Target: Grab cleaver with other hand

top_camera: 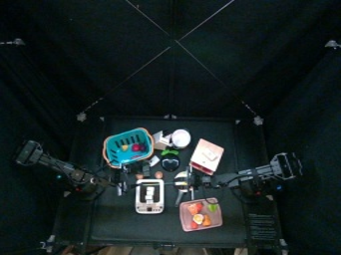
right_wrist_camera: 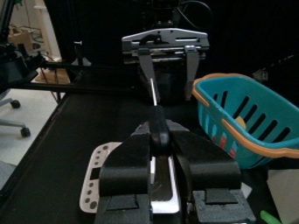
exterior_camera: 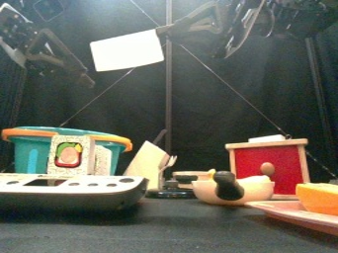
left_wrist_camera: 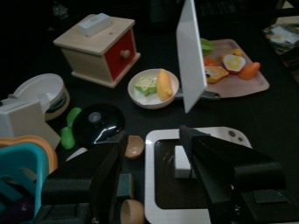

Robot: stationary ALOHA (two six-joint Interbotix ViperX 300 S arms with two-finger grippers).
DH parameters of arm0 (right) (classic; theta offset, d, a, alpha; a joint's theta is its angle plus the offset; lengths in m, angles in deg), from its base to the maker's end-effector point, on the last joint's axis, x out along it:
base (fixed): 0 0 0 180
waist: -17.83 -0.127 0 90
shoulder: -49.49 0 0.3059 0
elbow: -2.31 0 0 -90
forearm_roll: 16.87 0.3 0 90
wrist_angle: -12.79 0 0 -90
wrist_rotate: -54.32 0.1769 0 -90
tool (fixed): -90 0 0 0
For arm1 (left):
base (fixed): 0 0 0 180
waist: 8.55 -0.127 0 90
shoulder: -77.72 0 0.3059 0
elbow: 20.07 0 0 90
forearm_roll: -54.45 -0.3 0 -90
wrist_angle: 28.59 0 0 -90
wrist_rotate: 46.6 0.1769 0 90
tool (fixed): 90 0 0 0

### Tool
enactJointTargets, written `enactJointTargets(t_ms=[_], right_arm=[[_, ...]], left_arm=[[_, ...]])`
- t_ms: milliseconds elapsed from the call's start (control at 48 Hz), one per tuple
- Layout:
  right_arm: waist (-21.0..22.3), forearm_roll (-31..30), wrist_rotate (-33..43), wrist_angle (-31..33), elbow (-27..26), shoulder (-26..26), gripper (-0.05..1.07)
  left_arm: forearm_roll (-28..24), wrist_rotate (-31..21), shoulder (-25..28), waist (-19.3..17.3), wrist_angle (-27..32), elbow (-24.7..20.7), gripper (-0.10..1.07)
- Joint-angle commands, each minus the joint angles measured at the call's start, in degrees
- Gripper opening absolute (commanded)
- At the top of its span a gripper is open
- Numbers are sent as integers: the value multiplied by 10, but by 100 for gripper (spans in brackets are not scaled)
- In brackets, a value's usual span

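One cleaver [exterior_camera: 128, 49]: white slab blade, dark handle, held high above the desk [exterior_camera: 172, 229], well clear of everything on it. Right tool [right_wrist_camera: 163, 171] is clamped on the handle end, with the blade pointing away. Left tool [left_wrist_camera: 158, 175] is spread wide, empty, facing the blade. Likely light and rigid, with thin, smooth faces that could slip or twist. Best hold: flat across the blade near the handle, or any free handle.

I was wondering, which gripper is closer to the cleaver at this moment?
Right. The right gripper is shut on the cleaver, holding it aloft; the left gripper faces the blade with its jaws open and is not gripping it.
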State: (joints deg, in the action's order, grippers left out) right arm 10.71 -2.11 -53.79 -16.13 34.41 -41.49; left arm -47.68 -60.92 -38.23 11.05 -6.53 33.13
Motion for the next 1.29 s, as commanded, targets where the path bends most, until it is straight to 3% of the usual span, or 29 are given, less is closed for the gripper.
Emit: enactJointTargets(t_ms=[0, 333, 750, 1042, 1271], right_arm=[[-2, 0, 1, -7, -15, -11, 43], [-5, 0, 2, -7, -4, -36, 43], [-4, 0, 2, -7, 0, -37, 43], [-4, 3, 2, -5, 0, -40, 43], [-4, 3, 2, -5, -2, -46, 43]], left_arm=[[-1, -1, 3, 18, -1, -17, 88], [48, 6, 2, 25, -15, -38, 88], [25, 4, 3, 25, -18, -62, 88], [201, 16, -18, 22, -97, -142, 88], [243, 41, -42, 20, -149, -185, 88]])
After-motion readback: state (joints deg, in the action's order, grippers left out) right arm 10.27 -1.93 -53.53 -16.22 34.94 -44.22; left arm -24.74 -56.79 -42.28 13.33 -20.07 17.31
